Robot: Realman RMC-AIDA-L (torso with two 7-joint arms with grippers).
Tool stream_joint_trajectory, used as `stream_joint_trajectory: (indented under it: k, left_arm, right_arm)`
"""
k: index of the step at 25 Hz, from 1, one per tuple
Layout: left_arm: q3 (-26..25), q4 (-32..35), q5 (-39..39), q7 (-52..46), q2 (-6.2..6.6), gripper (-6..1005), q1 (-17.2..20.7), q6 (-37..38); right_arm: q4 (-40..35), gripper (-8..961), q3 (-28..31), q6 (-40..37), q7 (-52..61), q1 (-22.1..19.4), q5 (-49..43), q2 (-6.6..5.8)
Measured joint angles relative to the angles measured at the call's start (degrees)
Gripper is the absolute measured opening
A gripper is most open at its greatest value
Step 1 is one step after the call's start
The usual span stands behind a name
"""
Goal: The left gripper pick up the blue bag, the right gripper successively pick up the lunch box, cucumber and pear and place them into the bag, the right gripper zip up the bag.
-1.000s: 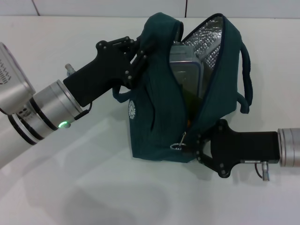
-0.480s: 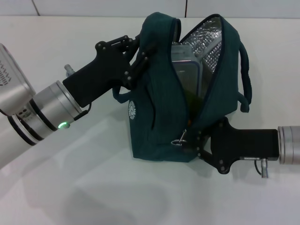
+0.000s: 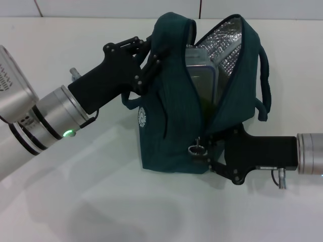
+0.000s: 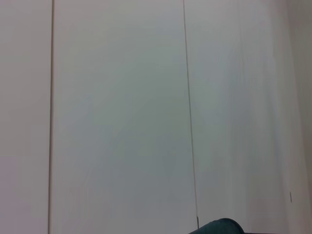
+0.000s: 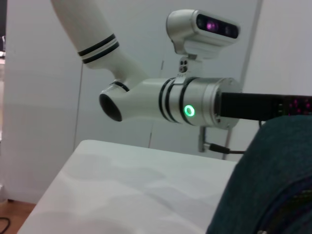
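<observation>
The left claw pinched the blue bag by its top edge, holding it upright on the worktop, lunch box inside. The right claw sat at the zipper pull, at the open seam's low end; whether it gripped, cannot tell. Against a second earlier, it had edged leftward to the pull.

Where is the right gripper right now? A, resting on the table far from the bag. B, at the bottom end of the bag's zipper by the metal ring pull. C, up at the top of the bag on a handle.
B: in the head view the right gripper sits against the lower front of the blue bag, beside the ring pull.
</observation>
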Motion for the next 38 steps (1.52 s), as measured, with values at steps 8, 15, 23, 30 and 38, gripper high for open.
stream_joint_trajectory:
  k: [8, 15, 23, 30, 38]
  left_arm:
    - [-0.2, 0.0, 0.0, 0.0, 0.0, 289, -0.1, 0.1]
    - [-0.2, 0.0, -0.1, 0.2, 0.0, 293, -0.1, 0.0]
    - [0.1, 0.0, -0.1, 0.7, 0.0, 297, 0.4, 0.1]
    - [-0.1, -1.8, -1.8, 0.4, 0.0, 301, 0.7, 1.6]
    - [0.1, -4.2, -5.3, -2.5, 0.33, 711, 2.2, 7.0]
  right_arm:
    - [-0.3, 220, -1.1, 2.1, 0.2, 0.1, 0.2, 0.0]
    - [-0.3, 81, -1.1, 3.3, -0.2, 0.1, 1.6, 0.0]
    - [-0.9, 29, -1.1, 3.0, -0.5, 0.1, 1.6, 0.0]
    - [-2.2, 16, -1.1, 3.3, -0.5, 0.1, 1.6, 0.0]
    - [-2.7, 17, -1.1, 3.2, -0.5, 1.2, 2.9, 0.0]
